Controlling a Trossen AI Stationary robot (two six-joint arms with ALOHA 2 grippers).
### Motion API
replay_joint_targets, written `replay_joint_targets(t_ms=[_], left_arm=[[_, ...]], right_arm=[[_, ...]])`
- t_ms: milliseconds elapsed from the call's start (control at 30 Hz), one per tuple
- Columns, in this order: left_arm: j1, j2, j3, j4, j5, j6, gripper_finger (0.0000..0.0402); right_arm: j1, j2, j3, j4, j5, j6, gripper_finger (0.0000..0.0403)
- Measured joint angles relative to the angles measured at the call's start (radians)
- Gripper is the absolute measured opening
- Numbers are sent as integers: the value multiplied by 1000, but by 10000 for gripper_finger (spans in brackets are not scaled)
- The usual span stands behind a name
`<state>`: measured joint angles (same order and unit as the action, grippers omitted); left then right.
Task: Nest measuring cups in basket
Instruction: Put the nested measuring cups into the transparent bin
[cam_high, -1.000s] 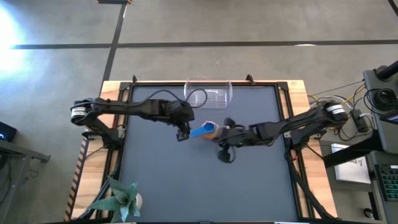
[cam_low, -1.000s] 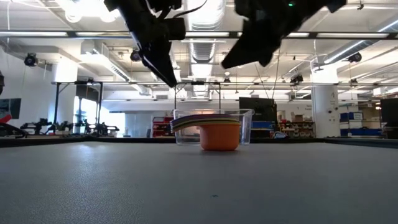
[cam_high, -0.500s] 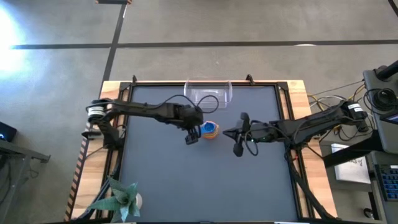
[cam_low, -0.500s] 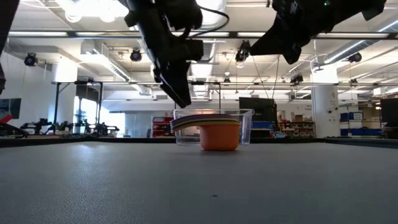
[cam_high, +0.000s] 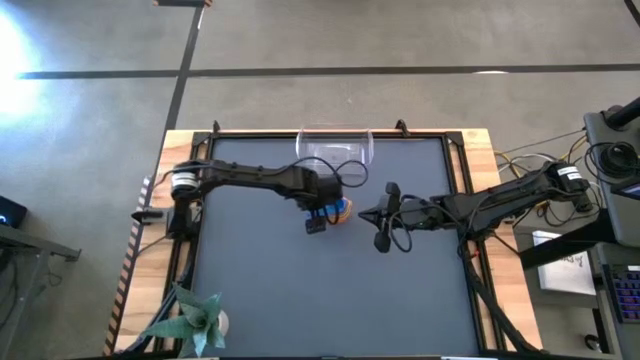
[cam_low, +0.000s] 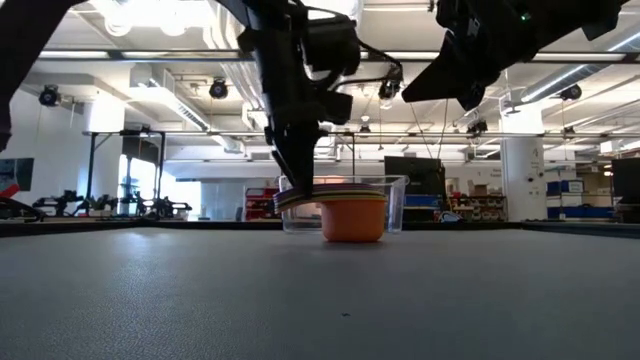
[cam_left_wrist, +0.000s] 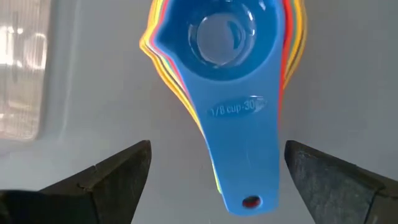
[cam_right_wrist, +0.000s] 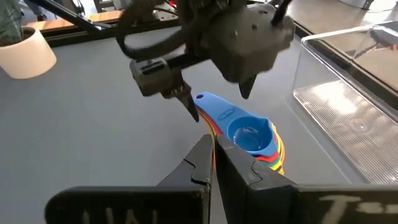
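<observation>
The measuring cups (cam_left_wrist: 230, 81) sit stacked, handles pointing between my left gripper's (cam_left_wrist: 217, 180) spread fingers, while my right gripper (cam_right_wrist: 214, 163) waits pinched closed.

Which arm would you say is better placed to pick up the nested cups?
Left. Its open gripper straddles the cups' handles, while the right gripper sits shut, off to the side.

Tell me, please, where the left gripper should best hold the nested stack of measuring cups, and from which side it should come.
Probably the fanned flat handles, from above: they stick out sideways off the bowls, and the open left gripper already straddles them. The round bowls look wider and harder to pinch.
</observation>
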<state>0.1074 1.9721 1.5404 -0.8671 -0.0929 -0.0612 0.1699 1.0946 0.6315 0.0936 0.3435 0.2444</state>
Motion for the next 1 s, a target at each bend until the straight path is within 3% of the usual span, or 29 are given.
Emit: replay_joint_targets(t_ms=[300, 1000], left_arm=[[0, 74, 45, -30, 0, 23, 351], [26, 103, 35, -33, 69, 26, 322]], right_arm=[[0, -4, 0, 1, -2, -10, 9], [0, -8, 0, 1, -2, -20, 9]])
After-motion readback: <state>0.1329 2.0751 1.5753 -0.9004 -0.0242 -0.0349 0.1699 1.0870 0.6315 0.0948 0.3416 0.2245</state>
